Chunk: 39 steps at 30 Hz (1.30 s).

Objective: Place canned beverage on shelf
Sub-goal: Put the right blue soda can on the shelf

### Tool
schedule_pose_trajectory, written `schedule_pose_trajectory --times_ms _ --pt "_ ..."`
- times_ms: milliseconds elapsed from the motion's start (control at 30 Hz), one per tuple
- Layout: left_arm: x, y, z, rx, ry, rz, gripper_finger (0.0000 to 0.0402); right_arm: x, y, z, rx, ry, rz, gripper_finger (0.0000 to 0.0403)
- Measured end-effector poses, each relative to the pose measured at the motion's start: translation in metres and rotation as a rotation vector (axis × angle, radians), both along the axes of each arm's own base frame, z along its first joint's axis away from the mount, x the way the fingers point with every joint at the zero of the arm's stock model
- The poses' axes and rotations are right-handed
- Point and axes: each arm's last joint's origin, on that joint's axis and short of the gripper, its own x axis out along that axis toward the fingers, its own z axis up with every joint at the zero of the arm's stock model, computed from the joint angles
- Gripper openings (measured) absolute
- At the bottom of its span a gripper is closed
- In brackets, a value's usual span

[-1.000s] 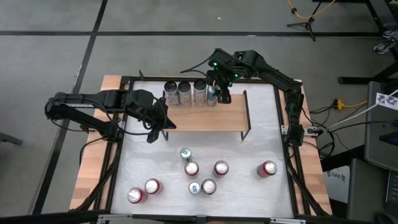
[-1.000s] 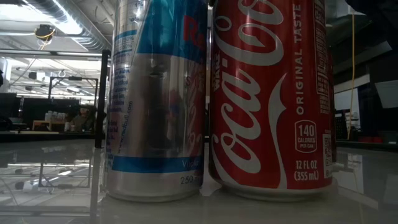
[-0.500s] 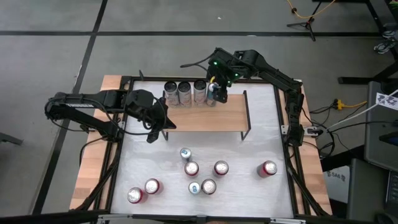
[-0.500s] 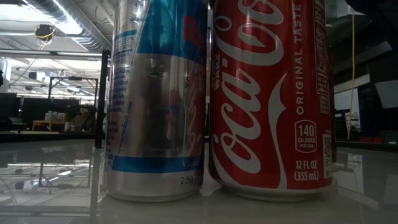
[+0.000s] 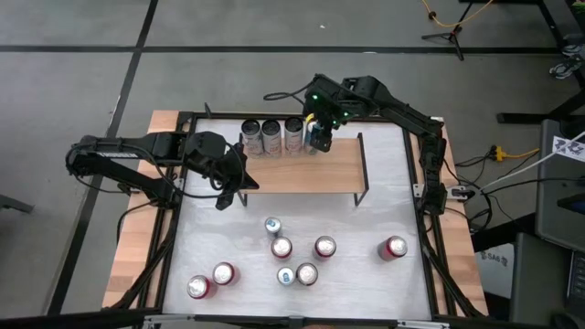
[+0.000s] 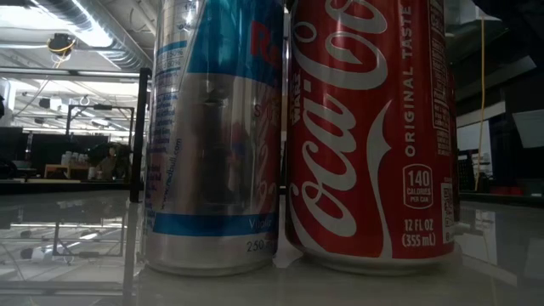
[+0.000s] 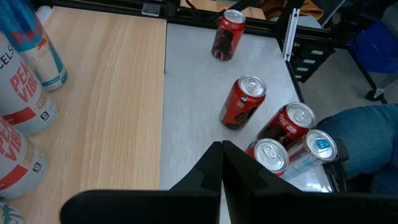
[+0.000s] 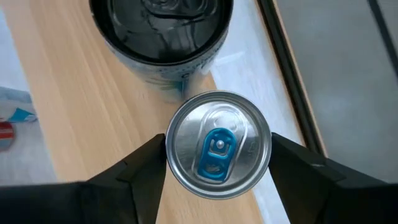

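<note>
- Black 2-fingered left hand (image 7: 221, 163), fingers pressed together and holding nothing, hangs by the left end of the low shelf with the light wood plank top and thin black frame (image 5: 302, 174). It is clear of the job and best left parked there.
- Along the plank's rear edge stand 3 tall white-and-red drink cans (image 5: 271, 135), upright in a row with their sides touching or nearly so. The nearest of them, the can with the dark top (image 8: 161, 25), sits just beside the new can, so any sideways swing could knock it.
- Next in line, the right hand (image 5: 317, 137) pinches the slim silver can with the blue pull tab (image 8: 217, 144), one finger on each side of it, upright at the end of that row.
  - The wrist view looks straight down on the lid, which suggests the can is level.
  - Whether its base rests on the wood is hidden, so ease down before letting go.
  - Spread the fingers evenly, then lift straight up.
- Right of that can the plank is bare, with room for more cans.
- On the white tabletop (image 5: 384, 201) in front of the shelf, 8 loose cans (image 5: 324, 247) wait, well apart from the shelf.
</note>
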Motion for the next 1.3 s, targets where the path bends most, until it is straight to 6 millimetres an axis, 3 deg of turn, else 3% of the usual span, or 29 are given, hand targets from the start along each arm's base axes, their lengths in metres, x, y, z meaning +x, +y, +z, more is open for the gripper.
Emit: schedule_pose_trajectory --times_ms 233,800,1300 --pt "0.0 0.0 0.0 0.0 0.0 0.0 0.0 0.003 0.0114 -0.0003 -0.038 0.019 0.013 0.0248" --pt "-0.0001 -0.0001 0.0 0.0 0.0 0.0 0.0 0.0029 0.0097 -0.0002 0.006 -0.01 -0.134 0.0248" --pt "0.0 -0.0001 0.0 0.0 0.0 0.0 0.0 0.0031 0.0097 -0.0002 0.004 -0.01 -0.128 0.0248"
